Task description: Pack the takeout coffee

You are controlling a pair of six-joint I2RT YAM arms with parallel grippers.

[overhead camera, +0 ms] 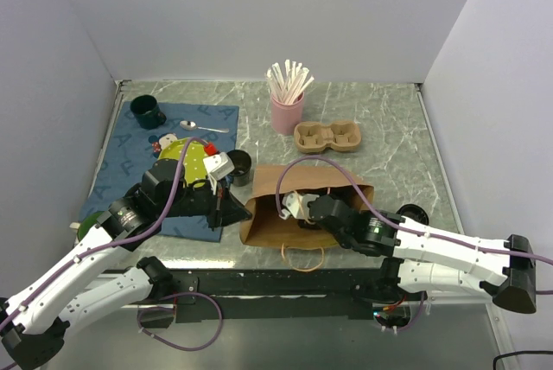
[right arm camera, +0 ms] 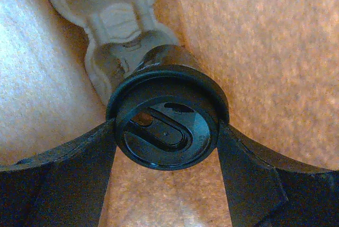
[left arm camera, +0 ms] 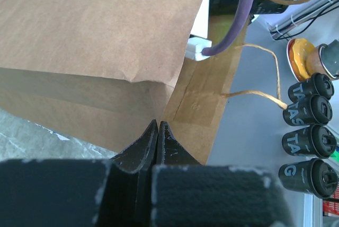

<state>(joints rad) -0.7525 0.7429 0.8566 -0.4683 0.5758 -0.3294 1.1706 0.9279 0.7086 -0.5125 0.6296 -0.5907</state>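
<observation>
- Paper bag [overhead camera: 268,225] is laid at the table's near edge, betw. the two arms.
- Coffee cup [right arm camera: 167,123], black-lidded, is found inside the bag, against a pale moulded tray [right arm camera: 114,23].
- R gripper [right arm camera: 165,137] is clamped on the cup's lid, one finger per side.
- L gripper [left arm camera: 159,127] is seen w/ jaws pressed together at the bag's edge; whether paper is nipped can't be told.
- Empty cup carrier [overhead camera: 327,137] & pink stirrer cup [overhead camera: 286,113] are set farther back.

The worktop [overhead camera: 389,141] is grey and marbled. A blue mat [overhead camera: 121,158] lies on its left part. A pink cup [overhead camera: 287,113] of wooden sticks [overhead camera: 289,80] and a cardboard cup carrier [overhead camera: 327,137] stand further back. A brown paper bag [overhead camera: 263,223] lies at the near edge.
</observation>
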